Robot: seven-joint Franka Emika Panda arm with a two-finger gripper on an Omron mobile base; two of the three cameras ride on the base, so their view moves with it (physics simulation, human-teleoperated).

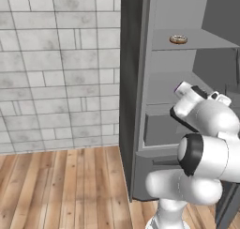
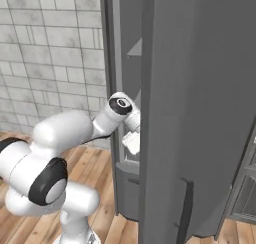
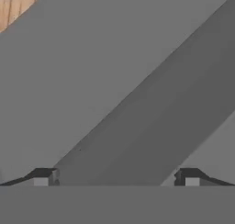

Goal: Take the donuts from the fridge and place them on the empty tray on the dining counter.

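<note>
Grey tiled wall and plank floor frame the fridge, which stands open with its wide door swung out beside the arm. One brown donut lies on an upper grey shelf. A sliver of purple shows just behind the wrist on the shelf below. Fingers are spread wide, holding nothing, close to a grey shelf surface.

One fridge stands open — one brown donut on its shelf, one purple-iced donut lower down.
</note>
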